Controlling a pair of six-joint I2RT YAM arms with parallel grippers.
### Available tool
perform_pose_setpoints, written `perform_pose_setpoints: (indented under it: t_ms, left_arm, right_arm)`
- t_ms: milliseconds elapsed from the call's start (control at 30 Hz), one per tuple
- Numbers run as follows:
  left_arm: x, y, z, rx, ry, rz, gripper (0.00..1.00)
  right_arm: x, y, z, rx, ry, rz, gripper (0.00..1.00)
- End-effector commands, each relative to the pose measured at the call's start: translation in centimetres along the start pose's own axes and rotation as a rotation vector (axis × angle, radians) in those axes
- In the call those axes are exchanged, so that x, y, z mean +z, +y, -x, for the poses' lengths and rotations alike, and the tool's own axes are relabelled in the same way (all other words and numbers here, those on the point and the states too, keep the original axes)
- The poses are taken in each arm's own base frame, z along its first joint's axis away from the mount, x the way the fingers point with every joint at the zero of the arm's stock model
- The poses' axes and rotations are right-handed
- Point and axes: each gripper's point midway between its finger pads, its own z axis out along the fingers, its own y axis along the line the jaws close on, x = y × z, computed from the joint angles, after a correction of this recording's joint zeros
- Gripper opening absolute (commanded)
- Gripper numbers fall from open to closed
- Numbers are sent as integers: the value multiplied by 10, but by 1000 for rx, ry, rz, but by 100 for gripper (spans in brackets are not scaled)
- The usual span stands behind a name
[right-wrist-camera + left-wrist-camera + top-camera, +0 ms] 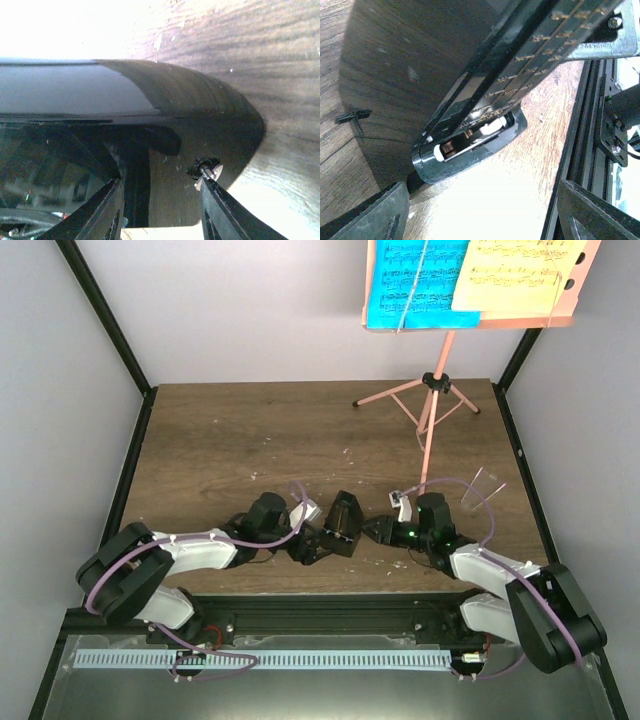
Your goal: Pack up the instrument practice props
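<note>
The black pyramid-shaped metronome (345, 523) stands on the table between my two grippers. My left gripper (312, 541) is just left of it and open. In the left wrist view the metronome's glossy base (470, 150) lies ahead of the wide-apart fingers (375, 215), not between them. My right gripper (383, 531) is at its right side, with the jaws partly apart. The metronome's dark body (75, 100) fills the left of the right wrist view, and nothing is visibly clamped. The pink music stand (436, 400) stands at the back right, holding a cyan page (415, 280) and a pale-yellow page (520, 275).
A clear plastic piece (484, 488) lies behind the right arm. A small black knob with a pale washer (204, 169) sits by my right fingertip. A black winding key sits on the metronome's side. The black frame rail (580, 150) runs along the near table edge.
</note>
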Motion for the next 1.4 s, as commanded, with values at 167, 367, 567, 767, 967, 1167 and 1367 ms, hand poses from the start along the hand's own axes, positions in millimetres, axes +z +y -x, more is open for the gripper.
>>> perform_pose_setpoints:
  t_ms: [167,367,567,767,967,1167,1367]
  left_arm:
    - [4,-21,5,41,-35,-88,81]
    - [7,-24,9,36,-42,-100,81]
    - [-1,-17,18,10,-74,-28,81]
    - [-92,-43,97,6,-363,131,90]
    - [-193,-57,158,63,-401,241,100]
    - [-264,-3,172,134,-480,627,100]
    - [-311,39,146,133,-550,1002,100]
  right_arm:
    - [8,12,30,-92,-52,-2,43]
    - [15,18,41,-134,-53,22,43]
    - [16,20,47,-170,-46,8,44]
    - [-40,15,85,-228,-260,-156,56]
    - [-113,-11,126,-192,-515,-412,70]
    - [-184,-63,149,-15,-716,-647,80]
    - [-243,-119,148,159,-877,-870,96]
